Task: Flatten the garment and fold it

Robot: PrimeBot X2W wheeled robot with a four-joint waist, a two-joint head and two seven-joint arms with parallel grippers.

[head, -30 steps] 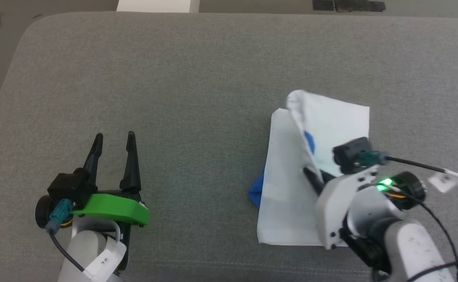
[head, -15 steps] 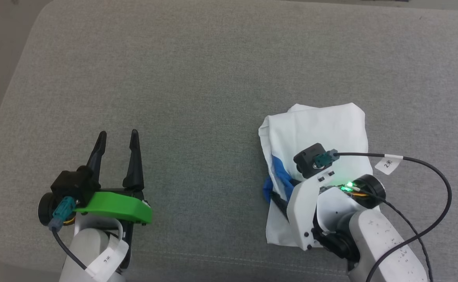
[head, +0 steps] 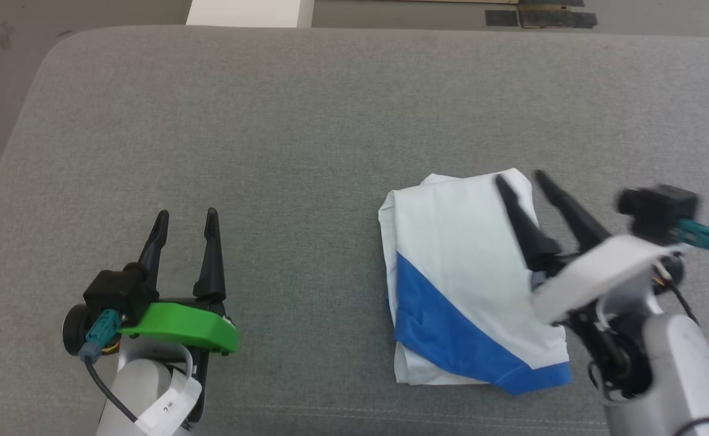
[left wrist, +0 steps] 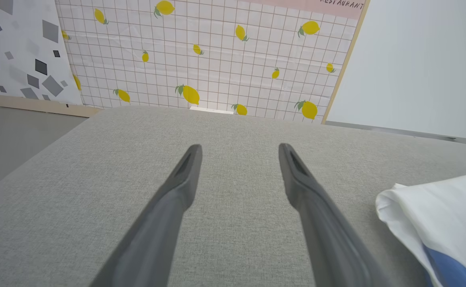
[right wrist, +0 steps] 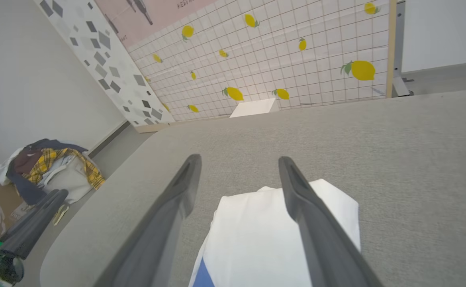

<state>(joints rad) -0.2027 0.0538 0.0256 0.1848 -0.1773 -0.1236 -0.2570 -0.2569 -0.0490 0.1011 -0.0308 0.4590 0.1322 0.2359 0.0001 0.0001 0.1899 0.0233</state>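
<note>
At the lower right of the head view, the right pincer point(head: 519, 177) is shown with its two dark fingers spread wide and nothing held between them. It is poised over the right edge of the garment point(head: 451, 242); whether a fingertip touches the cloth cannot be told. In the right wrist view the same pincer point(right wrist: 239, 159) is seen with white cloth point(right wrist: 257, 231) lying between and beneath its fingers.

The garment is laid as a compact folded packet on the right half of the grey padded surface point(head: 269, 121), white on top, with a blue band crossing its near part diagonally (the fold edges are rounded rather than crisp).

At the lower left, the left pincer point(head: 186, 213) is likewise held fully apart and empty, well apart from the garment, above bare grey padding. From the left wrist view its fingers point(left wrist: 185, 187) are seen pointing toward a lemon-print grid panel point(left wrist: 217, 59), with a corner of the garment point(left wrist: 448, 207) at the right margin.

A heap of mixed clothing point(right wrist: 49, 163) is visible on the floor beyond the padded surface.
</note>
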